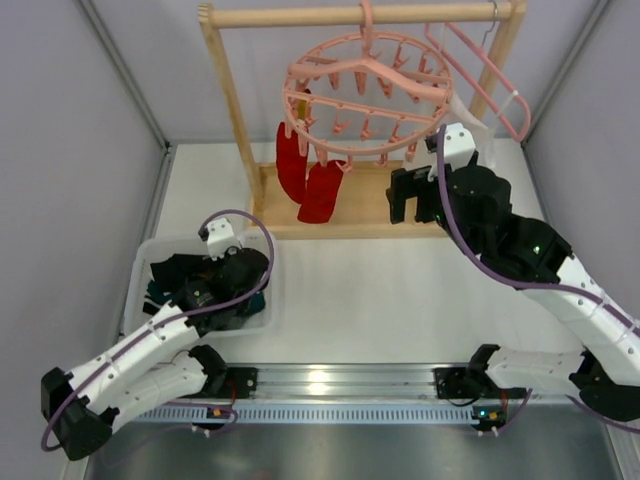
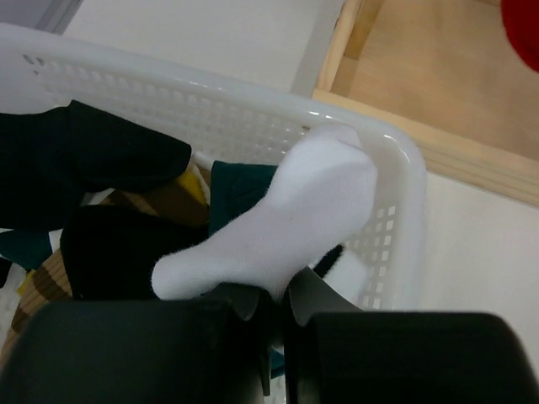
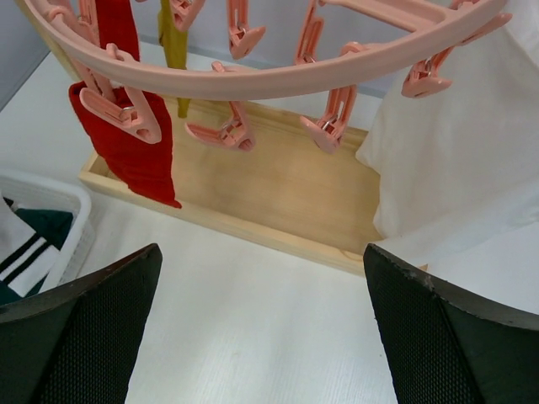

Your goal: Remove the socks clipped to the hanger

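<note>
Status: left gripper [image 2: 274, 299] clamped shut on white sock [image 2: 295, 210] above basket [image 2: 210, 101]; right gripper [image 3: 263, 261] spread wide, empty, below hanger [image 3: 253, 82]; red socks [image 3: 126, 151] hang clipped to hanger.

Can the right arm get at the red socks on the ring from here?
Probably yes. The right gripper, jaws open, faces the hanger, and the red socks hang ahead to its left with nothing between. Empty clips and a white cloth dangle nearby.
</note>
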You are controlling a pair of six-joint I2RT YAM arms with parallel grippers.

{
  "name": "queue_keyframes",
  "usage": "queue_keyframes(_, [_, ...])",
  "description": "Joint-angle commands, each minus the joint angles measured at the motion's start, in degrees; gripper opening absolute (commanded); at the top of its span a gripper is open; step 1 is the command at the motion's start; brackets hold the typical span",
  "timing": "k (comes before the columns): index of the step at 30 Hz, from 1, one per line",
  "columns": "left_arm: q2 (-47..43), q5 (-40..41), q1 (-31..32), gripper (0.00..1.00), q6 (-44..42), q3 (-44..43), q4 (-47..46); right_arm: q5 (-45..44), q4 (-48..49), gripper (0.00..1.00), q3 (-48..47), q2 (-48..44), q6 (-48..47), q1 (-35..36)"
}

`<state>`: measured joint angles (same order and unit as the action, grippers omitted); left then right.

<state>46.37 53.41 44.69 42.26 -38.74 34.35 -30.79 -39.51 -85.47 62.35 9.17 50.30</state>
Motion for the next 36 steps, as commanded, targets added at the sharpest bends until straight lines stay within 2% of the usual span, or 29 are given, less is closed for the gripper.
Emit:
queue_keyframes(1, [1.7,-2.61,-1.35,0.0,2.39,-0.02,1.07,1.69,1.27,0.99,0.83,0.41,0.59,-1.08])
queue_keyframes(2, [1.97,-2.69,-1.7,0.0,2.74,-0.02,0.98,1.87,1.19,1.0,0.92,0.49,0.67,-1.26])
queue_keyframes(3, [2.06,-2.61,-2.06,0.05,3.44,0.16,0.98,2.04,1.36,0.99,1.09,0.49,0.67,-1.17])
queue_keyframes(4, [2.06,-2.61,-2.49,0.26,3.62,0.33,1.07,2.05,1.54,0.99,1.36,0.41,0.67,-1.17])
queue_keyframes(7, [1.62,-2.25,-2.5,0.48,4.06,0.51,0.98,2.05,1.54,0.99,1.8,0.15,0.5,-1.44])
queue_keyframes(8, [1.36,-2.43,-2.5,0.67,3.97,0.33,0.9,2.13,1.54,0.99,1.97,0.14,0.5,-1.61])
queue_keyframes(10, [0.92,-4.62,-2.5,0.82,2.83,-0.72,0.63,2.4,1.54,1.0,2.06,-0.12,0.5,-1.96])
queue_keyframes(11, [1.0,-5.32,-2.5,0.93,2.31,-1.16,0.72,2.4,1.62,0.99,2.24,-0.29,0.41,-2.05])
queue_keyframes(12, [1.26,-7.33,-2.41,0.98,1.26,-2.47,0.63,2.4,1.63,0.99,2.24,-0.47,0.32,-2.31])
queue_keyframes(15, [1.88,-11.9,-2.06,0.98,-2.34,-4.85,-1.03,2.66,1.8,0.99,2.85,-1.26,0.24,-2.84])
queue_keyframes(18, [1.18,-25.33,-1.36,0.98,-12.0,-4.07,-14.18,3.71,2.59,0.99,3.64,-2.58,0.15,-3.28])
queue_keyframes(19, [1.01,-33.55,-1.44,0.98,-14.46,-3.54,-21.88,4.24,2.85,0.99,3.91,-3.36,0.15,-3.37])
queue_keyframes(20, [1.18,-37.46,-1.36,0.98,-19.62,-2.05,-26.57,4.76,3.03,1.0,4.08,-3.81,0.23,-3.46])
queue_keyframes(22, [2.31,-46.41,-1.44,0.98,-24.83,-1.08,-33.53,6.35,3.03,0.99,4.26,-4.77,0.24,-3.55])
queue_keyframes(23, [4.06,-47.33,-1.44,0.98,-28.69,-0.81,-39.39,6.96,3.21,0.99,4.43,-5.04,0.32,-3.55])
queue_keyframes(27, [10.13,-47.25,-2.93,0.98,-35.92,-1.07,-49.27,10.03,3.73,0.99,5.4,-6.88,-0.37,-3.63])
queue_keyframes(28, [11.88,-48.39,-5.81,0.98,-36.54,-1.77,-50.16,10.48,4.43,0.99,6.27,-7.24,-0.81,-3.63])
queue_keyframes(30, [18.12,-57.67,-10.82,0.98,-35.5,-4.84,-52.36,11.19,5.58,0.99,7.59,-8.98,-1.96,-3.55])
queue_keyframes(31, [20.32,-62.85,-16.59,0.98,-34.71,-5.81,-53.32,11.27,6.1,0.99,9.08,-9.61,-2.4,-3.55])
queue_keyframes(32, [23.65,-66.12,-19.26,0.98,-34.01,-6.78,-54.9,11.27,7.76,0.99,10.05,-10.48,-2.84,-3.63])
queue_keyframes(34, [25.43,-71.24,-22.78,0.98,-34.61,-6.0,-62.0,11.53,9.87,0.99,13.99,-13.29,-3.89,-3.63])
queue_keyframes(36, [27.54,-74.82,-23.5,0.98,-35.58,-4.94,-68.58,14.6,14.09,0.99,16.82,-16.45,-5.91,-3.55])
